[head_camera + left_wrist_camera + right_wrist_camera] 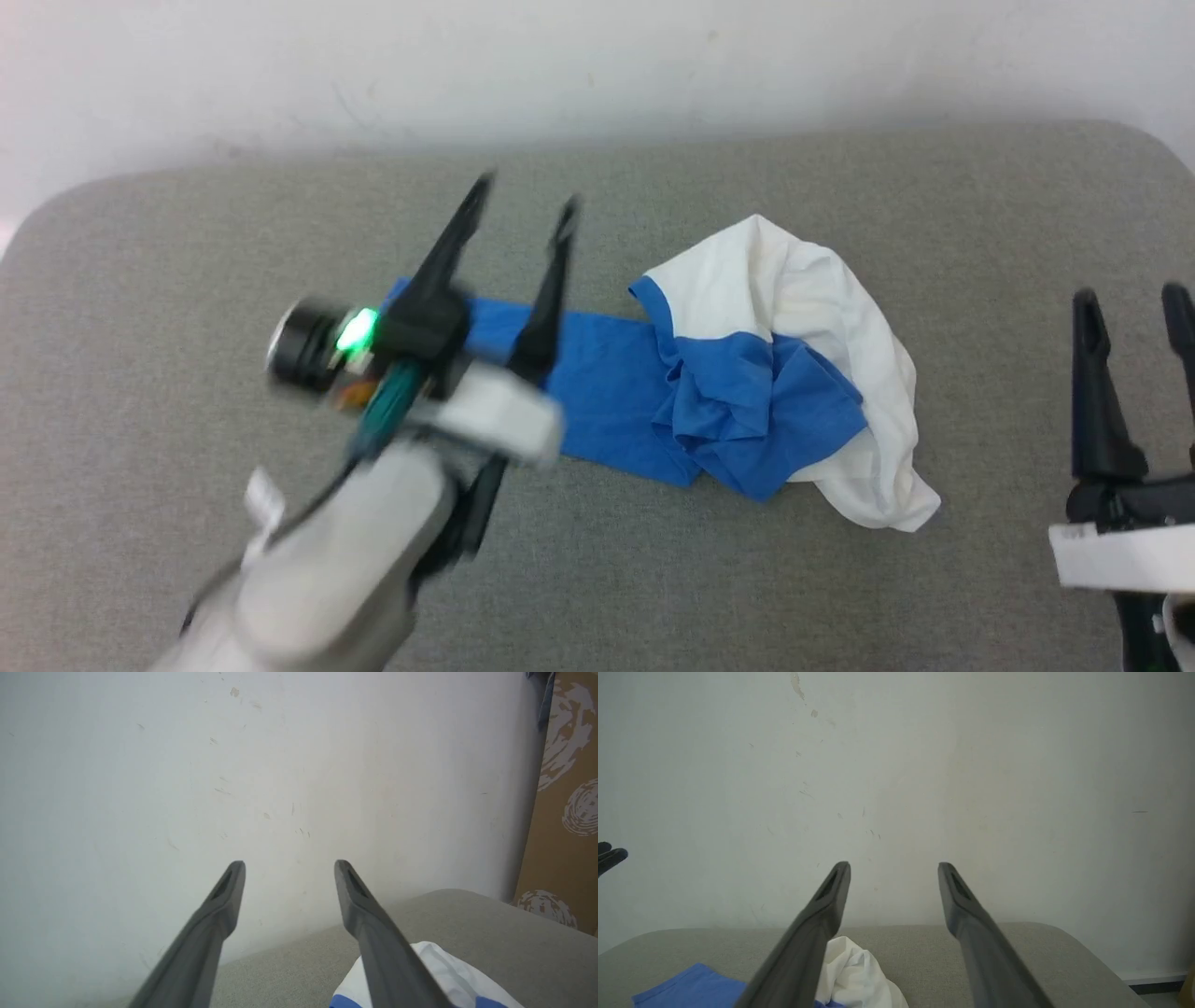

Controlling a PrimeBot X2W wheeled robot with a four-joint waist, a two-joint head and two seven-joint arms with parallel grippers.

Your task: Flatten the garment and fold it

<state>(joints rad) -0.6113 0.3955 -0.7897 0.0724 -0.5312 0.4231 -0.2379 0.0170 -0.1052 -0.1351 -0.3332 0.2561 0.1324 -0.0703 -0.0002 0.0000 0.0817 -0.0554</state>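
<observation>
The garment (pixel 775 373) lies on the grey padded surface (pixel 187 420), approx mid-surface, a bit right of centre in the head view. One blue sleeve (pixel 607 392) runs out flat toward the robot's left. The white body (pixel 812 289) is heaped in a crumpled mound w/ more blue fabric bunched on its front. It isn't flat yet, so flattening looks like the step in hand, and folding isn't begun.

The left gripper (pixel 527 191) hovers over the sleeve's left end, fingers spread wide, nothing btwn them. The left wrist view shows the same empty gap. The right gripper (pixel 1130 294) sits well apart to the right of the mound, also wide open & empty.

Handling, as a judgement: thin jersey, light, limp, no stiffness, so it'll drape & stretch rather than shift as one piece. A pull at one spot prob. drags only that layer. It's not fragile, and the woven cover likely grips it a little.

Best holds, prob.: a single-layer edge, e.g. the loose white corner (pixel 910 513) at the mound's lower right for the R arm, and the flat sleeve near the shoulder for the L arm. The 2nd sleeve & collar can't be made out in the bunch. Pinch low, close to the surface, to avoid catching 2 layers.
</observation>
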